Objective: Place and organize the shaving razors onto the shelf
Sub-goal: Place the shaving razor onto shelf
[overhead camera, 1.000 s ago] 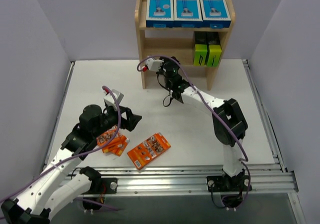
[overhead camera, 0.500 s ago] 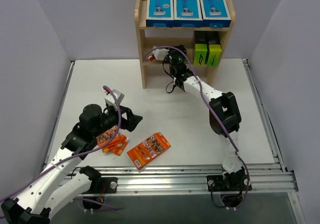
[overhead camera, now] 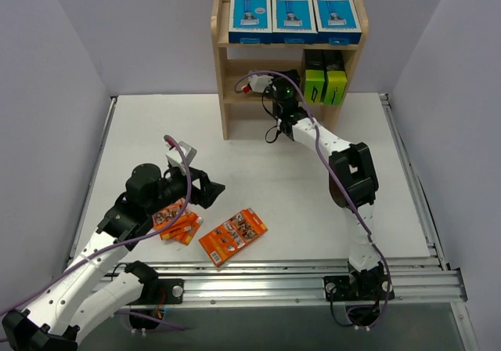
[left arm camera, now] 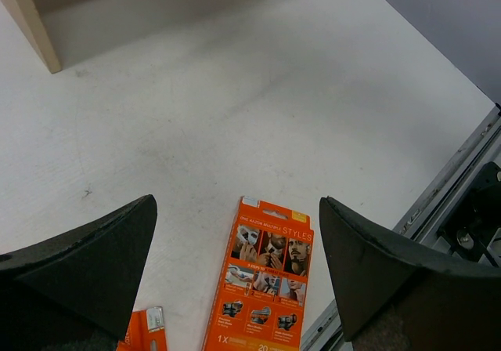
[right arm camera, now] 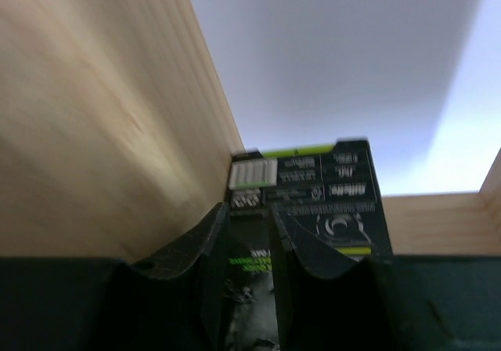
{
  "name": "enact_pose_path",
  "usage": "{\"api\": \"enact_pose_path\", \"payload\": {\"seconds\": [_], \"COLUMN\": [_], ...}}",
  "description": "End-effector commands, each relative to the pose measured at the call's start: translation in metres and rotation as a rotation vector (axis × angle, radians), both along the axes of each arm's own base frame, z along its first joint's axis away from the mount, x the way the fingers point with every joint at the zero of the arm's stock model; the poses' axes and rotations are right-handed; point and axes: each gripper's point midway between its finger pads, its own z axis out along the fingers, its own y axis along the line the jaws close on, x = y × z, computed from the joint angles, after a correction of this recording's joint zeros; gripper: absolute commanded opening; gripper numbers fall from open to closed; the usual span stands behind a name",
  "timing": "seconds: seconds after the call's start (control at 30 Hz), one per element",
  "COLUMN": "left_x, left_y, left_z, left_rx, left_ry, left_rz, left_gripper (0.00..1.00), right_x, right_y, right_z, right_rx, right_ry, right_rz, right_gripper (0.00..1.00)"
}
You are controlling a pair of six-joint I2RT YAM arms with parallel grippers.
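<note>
White tabletop holds an orange razor pack, long axis slanting far-right, before the wide-spread left gripper; the right gripper, narrowed inside the shelf, has an unclear hold.

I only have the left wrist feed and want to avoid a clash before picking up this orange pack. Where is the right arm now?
Observer: Over at the shelf, with the right gripper at its middle tier.
Operator: Is it holding anything?
Observer: Yes, a black-and-green box is clamped in that gripper.
Operator: What is shelved so far?
Observer: Three blue boxes stand side by side on the top tier.
</note>
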Motion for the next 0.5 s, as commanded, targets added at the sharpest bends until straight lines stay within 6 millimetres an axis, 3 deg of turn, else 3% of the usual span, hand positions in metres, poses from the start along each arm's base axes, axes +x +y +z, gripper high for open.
{"api": "enact_pose_path", "payload": {"seconds": [0.0,0.13,0.47], "left_x": [0.001,0.002,0.007], "left_y": [-0.007,-0.006,-0.001], "left_z": [0.028,0.027,0.025], "left_rx": [-0.046,-0.043,-0.011], "left_ry": [-0.068,-0.064,-0.073], "left_rz": [-0.027,-0.024,0.006], "left_gripper": [0.94,0.94,0.94], "right_x": [-0.002,-0.001,-0.002], "right_y": [-0.036,-0.049,-0.057], "right_z": [0.022,0.026,0.027], "right_rx": [0.012,0.010,-0.009], "right_ry": [-0.035,-0.039,-0.024], "right_rz": [-0.062,-0.074,-0.055], "right_gripper": [0.24,0.24,0.25]}}
